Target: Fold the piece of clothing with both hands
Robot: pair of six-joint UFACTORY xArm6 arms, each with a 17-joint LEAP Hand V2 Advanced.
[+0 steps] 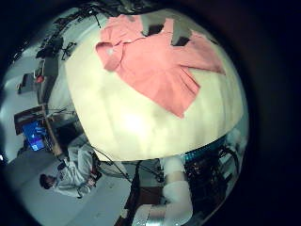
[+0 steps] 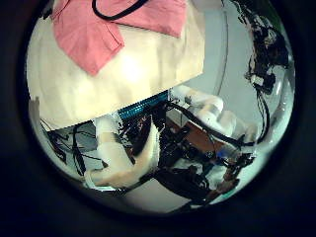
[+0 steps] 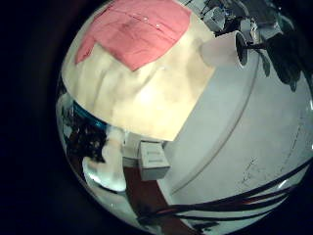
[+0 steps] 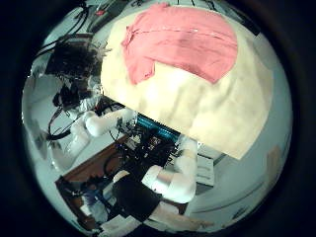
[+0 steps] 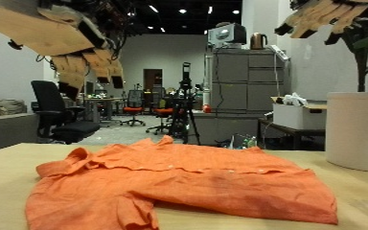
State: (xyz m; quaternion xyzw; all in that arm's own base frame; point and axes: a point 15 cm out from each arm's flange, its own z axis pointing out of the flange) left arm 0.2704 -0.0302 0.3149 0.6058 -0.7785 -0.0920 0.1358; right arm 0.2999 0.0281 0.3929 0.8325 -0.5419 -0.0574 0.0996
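An orange button shirt (image 5: 184, 182) lies spread flat on the tan table (image 5: 6, 163), sleeves out, collar toward my left hand. My left hand (image 5: 69, 38) hangs high above the shirt's collar side, fingers relaxed and pointing down, holding nothing. My right hand (image 5: 318, 14) is high above the other side, fingers loosely spread, holding nothing. The shirt also shows from above, well away from the palm, in the left little finger side palm view (image 1: 155, 56), left thumb side palm view (image 2: 99, 30), right little finger side palm view (image 3: 137, 29) and right thumb side palm view (image 4: 183, 44).
A large white plant pot (image 5: 356, 129) stands at the table's edge below my right hand; it also shows in the right little finger side palm view (image 3: 227, 49). A grey cabinet (image 5: 241, 91) and an office chair (image 5: 50, 110) stand behind the table.
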